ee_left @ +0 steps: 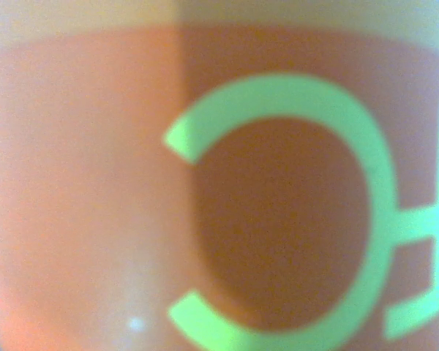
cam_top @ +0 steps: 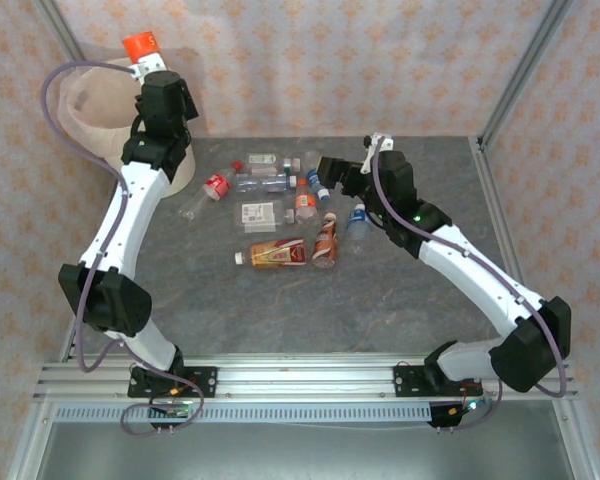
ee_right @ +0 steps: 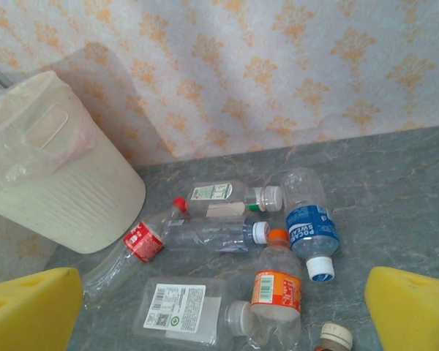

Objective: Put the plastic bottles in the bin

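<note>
Top external view, from the near edge outward: the two arms stood bolted side by side and spread apart over the grey table (cam_top: 280,310). Nearest lay an amber bottle (cam_top: 275,254) on its side, with a brown bottle (cam_top: 326,242) just beside it to the right. Behind these the other bottles (cam_top: 270,185) lay strewn in a loose cluster, among them a flat white-label bottle (cam_top: 259,212) and a red-label bottle (cam_top: 215,186).

The right gripper (cam_top: 327,172) hovered at the cluster's right edge, jaws spread wide and holding nothing. In the right wrist view its yellow pads (ee_right: 29,311) framed a blue bottle (ee_right: 311,230) and an orange-cap bottle (ee_right: 276,285), touching neither.

Farther back, at the far left corner, stood the bin (cam_top: 85,100). The left gripper (cam_top: 146,72) hung high by its right rim, clamped on an orange bottle (cam_top: 140,46) (in the left wrist view its label (ee_left: 95,183), orange with pale green letters, sat blurred right against the lens). That bottle was above the bin, not yet in it.
</note>
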You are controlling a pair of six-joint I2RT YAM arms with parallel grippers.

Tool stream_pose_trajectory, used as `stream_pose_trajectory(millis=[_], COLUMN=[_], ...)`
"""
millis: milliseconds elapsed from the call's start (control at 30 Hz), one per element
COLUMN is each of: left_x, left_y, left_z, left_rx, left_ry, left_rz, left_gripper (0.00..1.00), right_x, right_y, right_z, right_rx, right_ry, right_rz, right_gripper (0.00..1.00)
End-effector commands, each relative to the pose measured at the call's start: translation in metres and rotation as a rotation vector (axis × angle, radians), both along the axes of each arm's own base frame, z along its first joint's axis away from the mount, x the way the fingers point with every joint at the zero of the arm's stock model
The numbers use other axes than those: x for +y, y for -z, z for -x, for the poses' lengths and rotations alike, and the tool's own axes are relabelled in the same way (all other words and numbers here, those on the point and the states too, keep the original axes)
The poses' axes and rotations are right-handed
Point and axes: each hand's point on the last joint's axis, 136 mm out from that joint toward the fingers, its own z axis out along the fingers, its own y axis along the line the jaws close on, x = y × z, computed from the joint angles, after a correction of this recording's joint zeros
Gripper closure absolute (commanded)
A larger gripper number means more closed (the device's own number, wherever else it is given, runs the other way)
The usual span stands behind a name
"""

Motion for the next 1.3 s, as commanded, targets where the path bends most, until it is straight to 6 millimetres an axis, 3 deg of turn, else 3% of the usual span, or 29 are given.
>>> stream_pose_trajectory(millis=[0,333,700,767,833,933,1000,1267], left_x=[0.038,0.109,0.148,0.158,0.167,0.166,0.156,0.122], left_y=[0.001,0.041,0.061,0.062,0.060,0.053,0.049,0.033], left_z=[-0.007,-0.046,-0.091,-0.095,-0.098,-0.104,-0.108,-0.088], left_rx=[0.024,0.142,0.135,0.111,0.077,0.039,0.032,0.083], left_ry=[-0.097,-0.215,-0.291,-0.324,-0.356,-0.332,-0.266,-0.107], left_rz=[-0.062,-0.019,-0.004,0.003,0.022,0.054,0.079,0.184], left_gripper=[0.55,0.55,0.52,0.49,0.37,0.15,0.08,0.00], right_x=[-0.011,-0.020,-0.022,-0.024,-0.024,-0.022,-0.022,-0.021], right_y=[-0.006,0.003,0.002,0.001,0.002,0.002,0.003,0.006], right_z=[0.004,0.003,0.001,0.000,-0.002,-0.004,-0.006,-0.011], right_rx=[-0.024,0.006,0.022,0.026,0.031,0.038,0.040,0.042], right_ry=[0.039,0.087,0.103,0.112,0.118,0.119,0.121,0.138], right_rz=[0.018,0.059,0.074,0.083,0.090,0.091,0.093,0.086], right_gripper=[0.01,0.01,0.01,0.01,0.01,0.01,0.01,0.01])
